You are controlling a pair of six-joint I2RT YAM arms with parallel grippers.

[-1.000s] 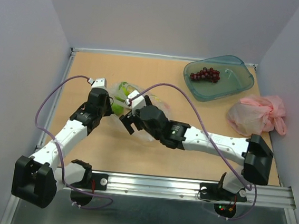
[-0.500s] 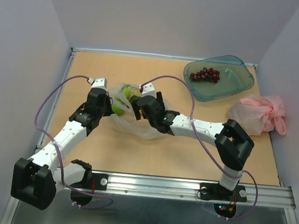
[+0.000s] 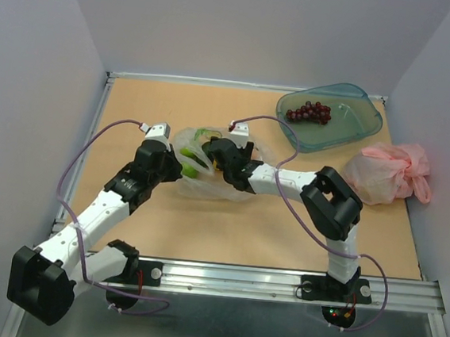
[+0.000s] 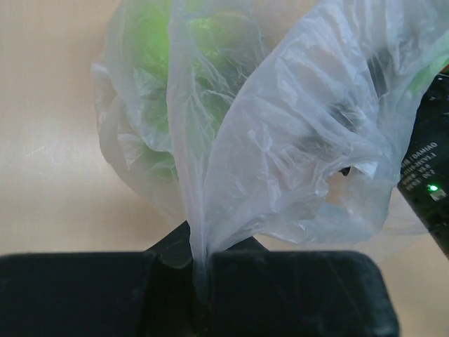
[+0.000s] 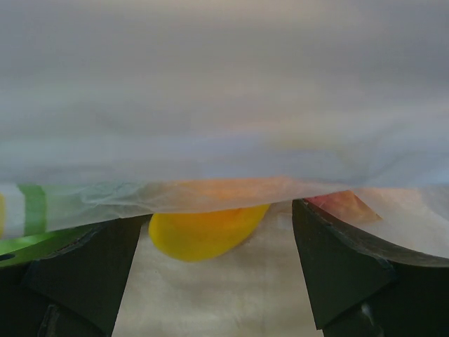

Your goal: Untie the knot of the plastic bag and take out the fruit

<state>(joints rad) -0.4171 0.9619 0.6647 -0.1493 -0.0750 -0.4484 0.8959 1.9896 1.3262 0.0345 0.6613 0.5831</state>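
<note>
- The plastic bag [image 3: 207,184] lies on the surface [image 3: 242,234] left of centre. It is nearer the far edge than the near one and well apart from all four edges.
- The left tool [image 3: 175,168] meets the bag from the left-edge side. In the left wrist view the left tool [image 4: 200,270] is clamped tight on a gathered strip of the bag's film [image 4: 280,140], which rises out of the pinch and fans wide.
- The right tool [image 3: 213,153] reaches in from the right-edge side, into the top of the bag. In its own view the right tool [image 5: 210,239] stands wide apart and grips nothing, with film draped across above the fingers.
- A yellow-orange fruit [image 5: 207,228] lies on the surface just beyond that gap, under the film.
- A green fruit [image 3: 189,171] shows through the film on the bag's left side.
- The grape bunch [image 3: 308,112] lies in the teal tray [image 3: 356,129], which sits at the far right corner.
- A pink bag [image 3: 388,172] rests against the right edge, just nearer than the tray.
- Bare surface runs along the near edge and across the far left corner.
</note>
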